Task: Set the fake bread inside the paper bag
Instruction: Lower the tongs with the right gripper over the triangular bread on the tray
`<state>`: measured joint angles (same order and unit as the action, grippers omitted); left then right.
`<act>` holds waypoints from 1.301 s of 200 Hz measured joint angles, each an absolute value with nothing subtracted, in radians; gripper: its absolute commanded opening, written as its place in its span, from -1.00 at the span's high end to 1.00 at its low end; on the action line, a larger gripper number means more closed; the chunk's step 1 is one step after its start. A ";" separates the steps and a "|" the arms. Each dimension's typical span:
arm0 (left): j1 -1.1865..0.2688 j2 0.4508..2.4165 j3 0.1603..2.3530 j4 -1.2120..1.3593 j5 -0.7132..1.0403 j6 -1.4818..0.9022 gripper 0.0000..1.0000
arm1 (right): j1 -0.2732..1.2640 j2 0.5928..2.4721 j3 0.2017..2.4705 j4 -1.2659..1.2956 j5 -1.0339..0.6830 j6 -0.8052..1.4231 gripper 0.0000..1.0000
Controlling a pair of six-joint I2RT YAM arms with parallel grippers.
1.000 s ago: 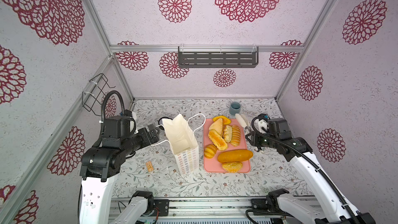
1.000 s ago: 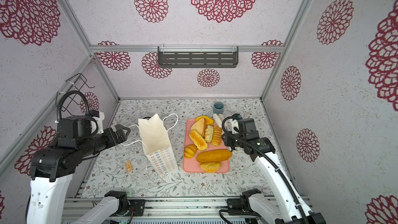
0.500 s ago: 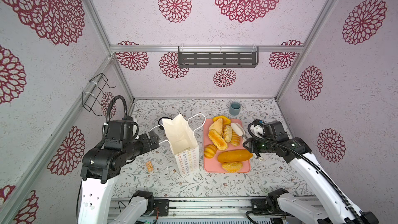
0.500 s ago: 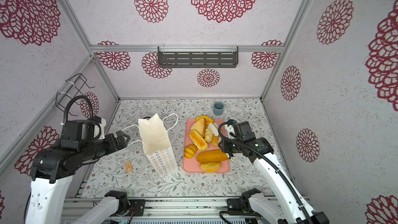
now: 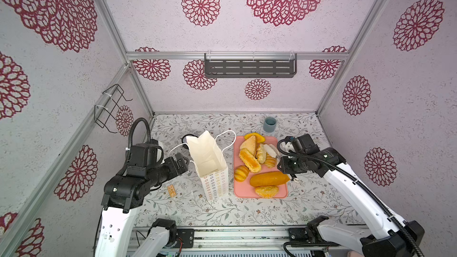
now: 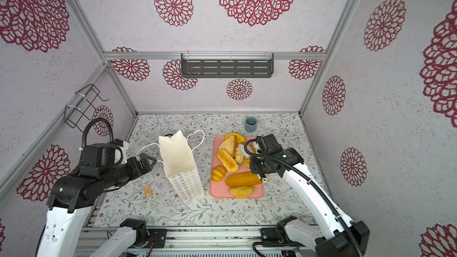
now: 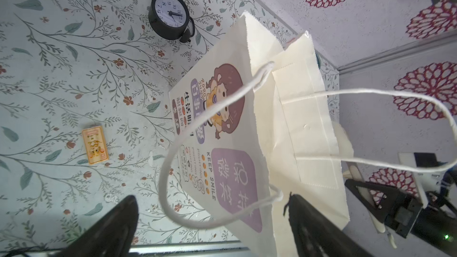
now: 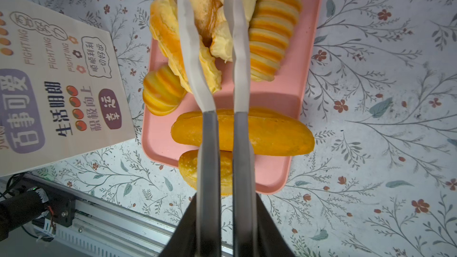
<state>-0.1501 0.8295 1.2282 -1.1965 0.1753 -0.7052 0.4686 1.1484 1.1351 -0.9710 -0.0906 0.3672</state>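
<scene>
left wrist: clock point(image 7: 169, 14) near paper bag point(image 7: 232, 169)

Bright, even, diffuse light; shadows faint, soft on pink tray point(image 8: 279, 100). Top views sharp throughout. Wrist views: left claw point(image 7: 211, 201) and tongs point(image 8: 210, 156) blurred close-up

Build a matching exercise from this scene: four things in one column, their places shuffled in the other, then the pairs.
1. paper bag
2. long loaf
3. blue-grey cup
4. small tan cartoon-printed block

A. lying on the pink tray
B. lying flat, across the bag from the tray
C. standing alongside the tray's long edge, mouth open
D. farthest back, beyond the tray's far end

Pairs: 1-C; 2-A; 3-D; 4-B
</scene>
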 measured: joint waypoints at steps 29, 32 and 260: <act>-0.151 0.818 1.169 -1.113 0.178 -0.735 -0.10 | 0.469 1.172 1.135 -0.969 -0.077 0.366 0.35; -0.151 0.818 1.167 -1.106 0.178 -0.741 -0.04 | 0.469 1.176 1.135 -0.969 -0.076 0.366 0.35; 0.014 1.057 1.309 -1.009 0.245 -0.530 -0.32 | 0.444 1.583 1.380 -0.887 -0.085 0.305 0.06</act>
